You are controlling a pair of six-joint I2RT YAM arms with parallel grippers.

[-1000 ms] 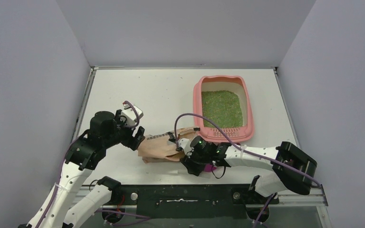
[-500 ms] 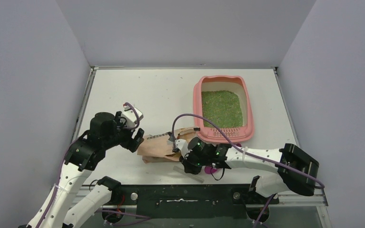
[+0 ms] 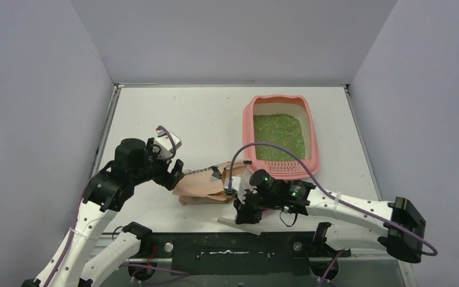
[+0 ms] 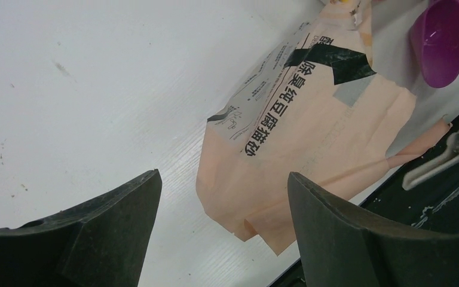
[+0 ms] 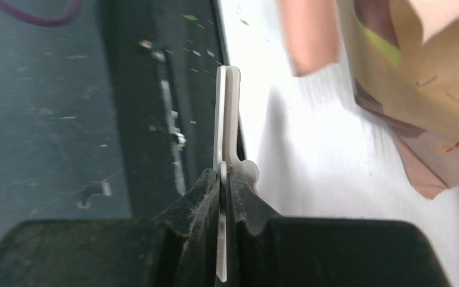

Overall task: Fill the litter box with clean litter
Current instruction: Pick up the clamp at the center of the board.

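The pink litter box (image 3: 247,133) stands at the back right with a bed of green litter (image 3: 279,136) in it. A tan paper bag (image 3: 200,185) lies flat on the table near the front. My left gripper (image 3: 173,173) is open at the bag's left end, and in the left wrist view (image 4: 222,174) its jaws stand wide above the bag (image 4: 311,137). My right gripper (image 3: 246,212) is shut on a white bag clip (image 3: 239,223) at the table's near edge. The right wrist view shows the clip (image 5: 228,113) pinched between the fingers (image 5: 224,179), beside the bag (image 5: 430,89).
A magenta scoop (image 4: 439,39) lies by the bag's far end. The black base rail (image 3: 233,245) runs along the near edge. Grey walls close in the table on three sides.
My right gripper has drawn back from the bag's mouth toward the near edge with the white clip in it, and the right arm has swung out to the right. The left arm has barely moved.
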